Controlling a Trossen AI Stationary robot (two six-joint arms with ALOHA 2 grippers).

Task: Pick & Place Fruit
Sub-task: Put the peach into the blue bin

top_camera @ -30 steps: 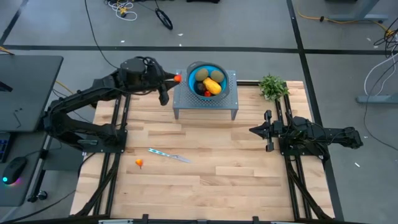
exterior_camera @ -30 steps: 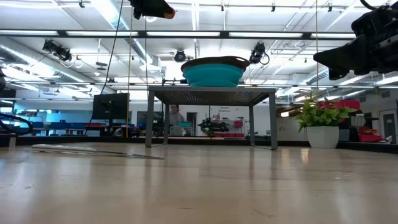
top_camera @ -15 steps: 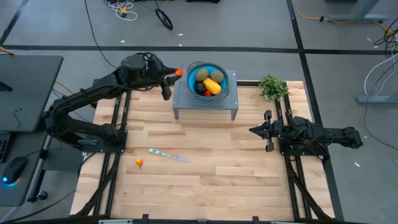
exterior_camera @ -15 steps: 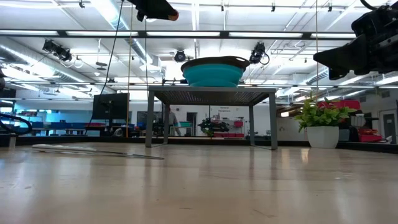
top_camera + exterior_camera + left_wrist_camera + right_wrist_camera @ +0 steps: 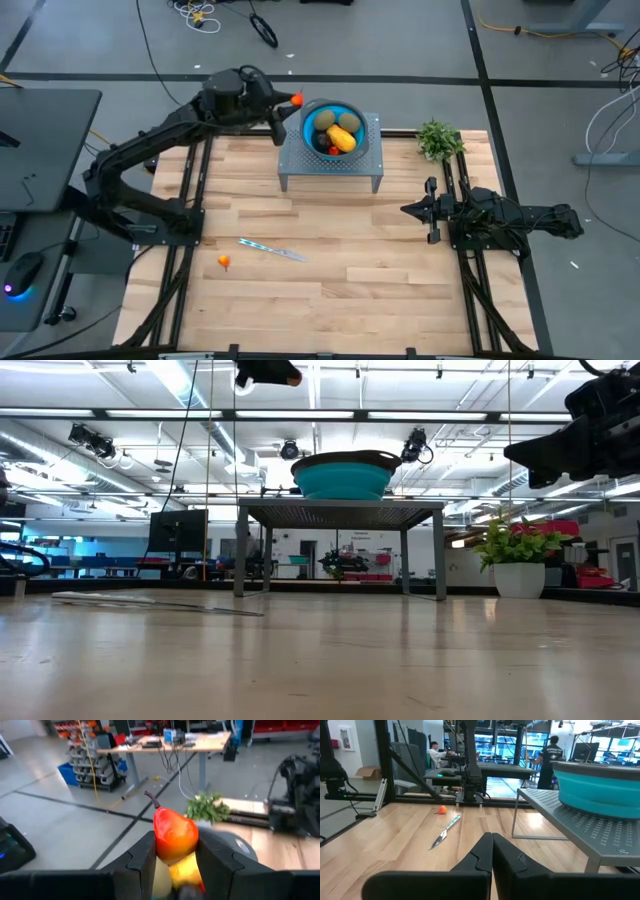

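Gripping a small red-orange pear (image 5: 174, 838), your left gripper (image 5: 290, 101) hangs beside the blue bowl (image 5: 312, 113); right gripper (image 5: 408, 210) closed.

A small red-orange pear-shaped fruit (image 5: 173, 836) with a dark stem sits pinched upright in the left end effector (image 5: 291, 100), just beside the bowl (image 5: 314, 111) (raised on a stand). Two kiwis (image 5: 327, 123), a yellow-orange fruit (image 5: 341, 138) lie inside; another tiny orange piece (image 5: 224, 262) rests on the tabletop (image 5: 350, 270).
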